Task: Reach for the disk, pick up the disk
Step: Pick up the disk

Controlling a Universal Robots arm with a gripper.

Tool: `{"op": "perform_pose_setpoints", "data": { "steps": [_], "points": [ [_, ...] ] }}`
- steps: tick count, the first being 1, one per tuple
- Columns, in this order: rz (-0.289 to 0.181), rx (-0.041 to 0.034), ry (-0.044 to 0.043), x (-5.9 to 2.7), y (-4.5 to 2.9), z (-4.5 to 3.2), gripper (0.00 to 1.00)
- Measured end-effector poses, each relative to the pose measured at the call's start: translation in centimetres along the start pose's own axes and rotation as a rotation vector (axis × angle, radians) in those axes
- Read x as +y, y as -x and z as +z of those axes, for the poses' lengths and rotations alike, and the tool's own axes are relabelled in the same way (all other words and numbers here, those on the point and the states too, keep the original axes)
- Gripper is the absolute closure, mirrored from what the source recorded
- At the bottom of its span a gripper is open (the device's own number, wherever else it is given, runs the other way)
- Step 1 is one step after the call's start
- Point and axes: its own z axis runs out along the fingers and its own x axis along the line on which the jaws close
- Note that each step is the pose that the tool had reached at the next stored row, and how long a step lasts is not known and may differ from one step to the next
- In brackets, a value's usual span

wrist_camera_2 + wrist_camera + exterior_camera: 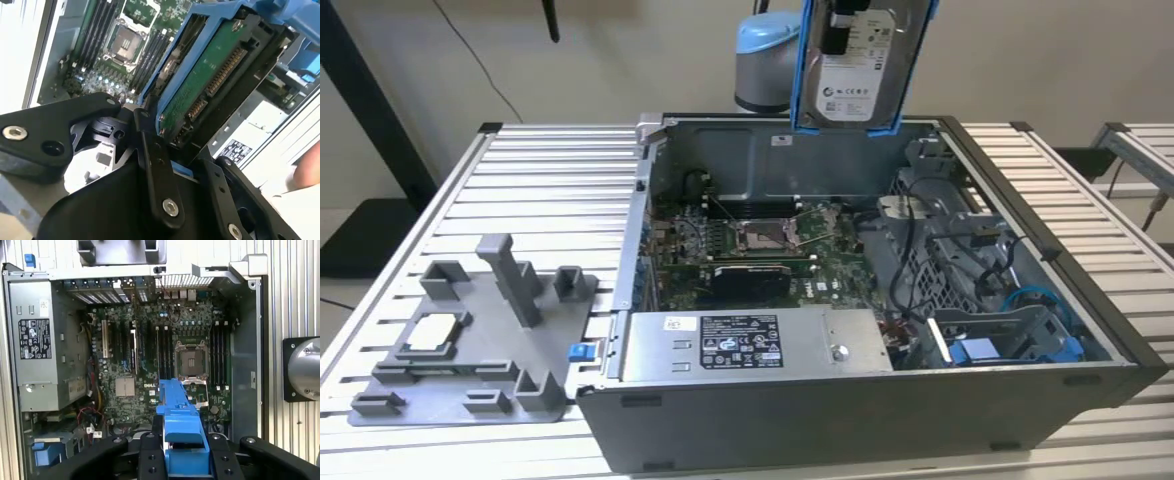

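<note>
The gripper (167, 150) is clenched on the disk (858, 65), which hangs up in the air above the back of the open computer case (1014, 390), with its blue rails on both sides. Down below, inside the case, sit the green board (761, 245), a silver power box (747, 345) with a label, a bunch of wires (974, 255) and a blue bracket (987, 350) on the exterior view's right. A grey plastic stand (480, 340) rests on the counter (547, 190), beside the case on the exterior view's left.
</note>
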Motion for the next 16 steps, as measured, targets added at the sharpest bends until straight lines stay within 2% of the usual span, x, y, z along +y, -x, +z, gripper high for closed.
{"op": "perform_pose_setpoints", "data": {
  "steps": [16],
  "points": [
    [0.000,0.0000,0.0003,-5.93,0.42,-0.07,1.00]
  ]
}}
